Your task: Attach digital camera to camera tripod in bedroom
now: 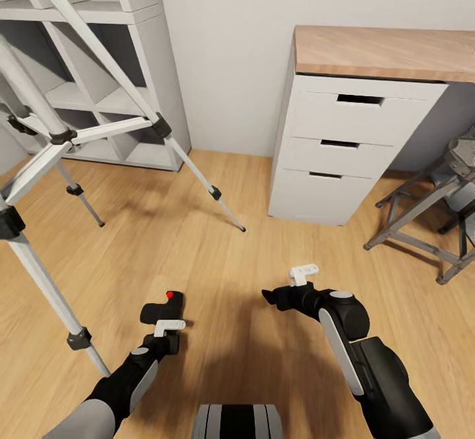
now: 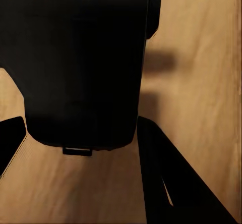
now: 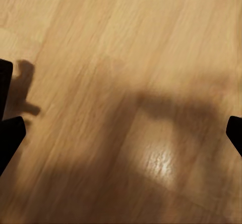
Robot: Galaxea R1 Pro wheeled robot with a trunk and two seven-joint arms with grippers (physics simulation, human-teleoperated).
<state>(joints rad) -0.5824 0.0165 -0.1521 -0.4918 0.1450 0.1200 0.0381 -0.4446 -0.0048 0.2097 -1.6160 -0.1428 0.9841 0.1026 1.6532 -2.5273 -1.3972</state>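
Observation:
The digital camera [image 1: 158,308], black with a red button on top, sits low over the plank floor in front of my left arm. My left gripper [image 1: 162,323] is shut on it. In the left wrist view the camera's dark body [image 2: 80,57] lies between the two fingers [image 2: 171,183], which press its sides. The camera tripod [image 1: 63,137] stands at the left, its silver-white legs spread; one black foot [image 1: 242,229] reaches toward mid-floor. Its head is out of view. My right gripper [image 1: 267,294] hangs open over bare floor, nothing between its fingers [image 3: 10,138].
A white cube shelf [image 1: 99,96] stands behind the tripod against the wall. A white drawer unit with a wood top [image 1: 336,155] is at the back right, and a grey metal stool [image 1: 435,215] beside it. Open floor lies between tripod and drawers.

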